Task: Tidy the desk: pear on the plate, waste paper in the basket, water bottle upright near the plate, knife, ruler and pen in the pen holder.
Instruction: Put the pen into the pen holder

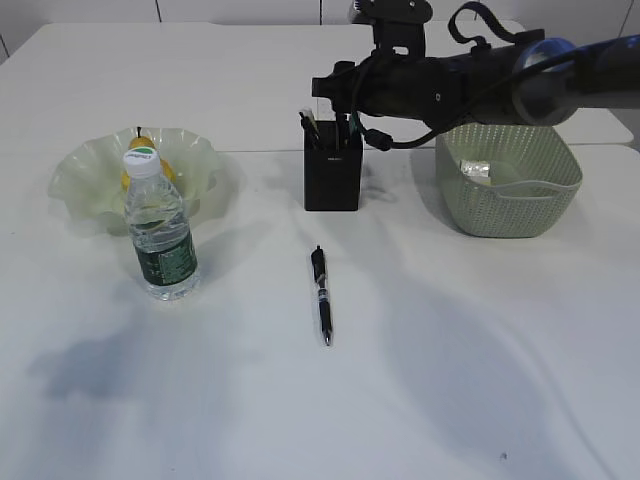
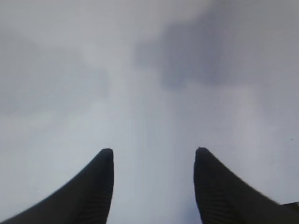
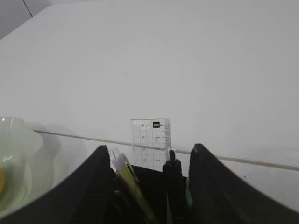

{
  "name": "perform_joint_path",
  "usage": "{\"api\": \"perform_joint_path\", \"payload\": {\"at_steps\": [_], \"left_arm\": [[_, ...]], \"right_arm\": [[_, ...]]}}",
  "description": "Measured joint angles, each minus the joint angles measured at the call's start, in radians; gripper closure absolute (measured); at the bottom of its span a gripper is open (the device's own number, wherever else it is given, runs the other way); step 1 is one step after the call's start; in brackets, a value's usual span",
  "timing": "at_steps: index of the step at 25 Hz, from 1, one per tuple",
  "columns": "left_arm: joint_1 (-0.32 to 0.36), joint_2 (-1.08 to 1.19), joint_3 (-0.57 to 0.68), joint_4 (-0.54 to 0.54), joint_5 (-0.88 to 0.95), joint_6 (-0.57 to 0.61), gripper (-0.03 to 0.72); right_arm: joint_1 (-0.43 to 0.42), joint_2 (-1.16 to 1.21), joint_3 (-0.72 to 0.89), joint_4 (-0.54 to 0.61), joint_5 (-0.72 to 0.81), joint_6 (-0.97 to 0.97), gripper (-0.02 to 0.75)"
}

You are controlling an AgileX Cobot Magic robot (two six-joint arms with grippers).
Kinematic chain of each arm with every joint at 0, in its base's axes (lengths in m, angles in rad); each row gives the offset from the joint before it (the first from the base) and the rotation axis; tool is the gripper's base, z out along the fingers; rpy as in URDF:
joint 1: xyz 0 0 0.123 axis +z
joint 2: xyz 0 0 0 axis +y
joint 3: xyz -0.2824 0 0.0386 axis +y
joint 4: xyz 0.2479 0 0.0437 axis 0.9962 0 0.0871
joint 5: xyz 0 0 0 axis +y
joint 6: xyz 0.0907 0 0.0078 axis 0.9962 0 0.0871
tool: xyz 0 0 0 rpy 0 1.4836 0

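Observation:
My right gripper [image 3: 152, 147] hangs open just above the black pen holder [image 1: 332, 178], its fingers either side of the contents. Inside stand the clear ruler [image 3: 150, 140], a yellow and white knife [image 3: 124, 170] and a black pen [image 3: 171, 170], none of them pinched. A second black pen [image 1: 321, 295] lies on the desk [image 1: 450, 350] in front of the holder. The pear [image 1: 168, 172] sits in the pale green plate [image 1: 80, 165]. The water bottle [image 1: 162, 235] stands upright beside the plate. Waste paper [image 1: 476, 170] lies in the basket [image 1: 505, 205]. My left gripper [image 2: 154, 150] is open over bare desk.
The right arm [image 1: 480, 80] stretches in from the right, passing above the basket's back rim. A seam in the tabletop [image 1: 250, 150] runs behind the plate and holder. The left arm does not show in the exterior view.

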Motion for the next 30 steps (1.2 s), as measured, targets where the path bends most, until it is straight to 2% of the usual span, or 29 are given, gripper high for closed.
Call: {"api": "perform_joint_path", "payload": {"at_steps": [8,15,19,22,25,30], "left_arm": [[0.0,0.0,0.0,0.0,0.0,0.0,0.304],[0.0,0.0,0.0,0.0,0.01,0.0,0.304],[0.0,0.0,0.0,0.0,0.013,0.0,0.304],[0.0,0.0,0.0,0.0,0.013,0.0,0.304],[0.0,0.0,0.0,0.0,0.013,0.0,0.304],[0.0,0.0,0.0,0.0,0.016,0.0,0.304]], "right_arm": [[0.0,-0.083,0.0,-0.051,0.179,0.0,0.337],[0.0,-0.191,0.0,-0.042,0.465,-0.048,0.337],[0.0,-0.256,0.0,0.058,0.648,-0.168,0.337],[0.001,-0.291,0.0,0.203,0.795,-0.246,0.337],[0.002,-0.305,0.0,0.298,0.938,-0.262,0.339],[0.016,-0.307,0.0,0.319,1.078,-0.162,0.363]]}}
